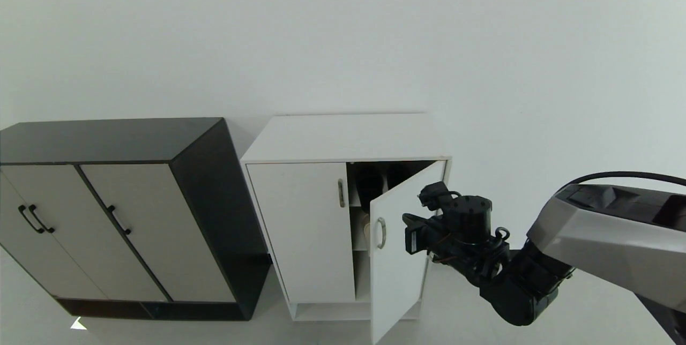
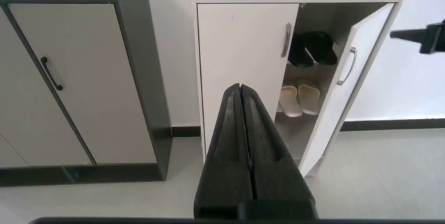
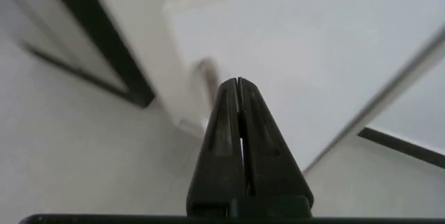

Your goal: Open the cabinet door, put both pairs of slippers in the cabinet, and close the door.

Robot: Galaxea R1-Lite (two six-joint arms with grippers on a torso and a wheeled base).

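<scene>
The white cabinet [image 1: 343, 139] has its right door [image 1: 396, 259] standing partly open. Inside, a black pair of slippers [image 2: 311, 49] sits on the upper shelf and a pale pair of slippers [image 2: 300, 100] on the shelf below. My right gripper [image 1: 407, 219] is shut and hovers at the door's outer face, close to its handle [image 1: 381, 232]; I cannot tell whether it touches the door. The same shut right gripper [image 3: 238, 83] has the white door [image 3: 313, 50] right ahead of it. My left gripper [image 2: 240, 90] is shut on nothing, held back in front of the cabinet.
A black cabinet with at least three grey doors [image 1: 112, 216] stands immediately left of the white one, both against a white wall. The white cabinet's left door [image 1: 303, 227] is closed. Bare floor [image 2: 389, 175] lies in front and to the right.
</scene>
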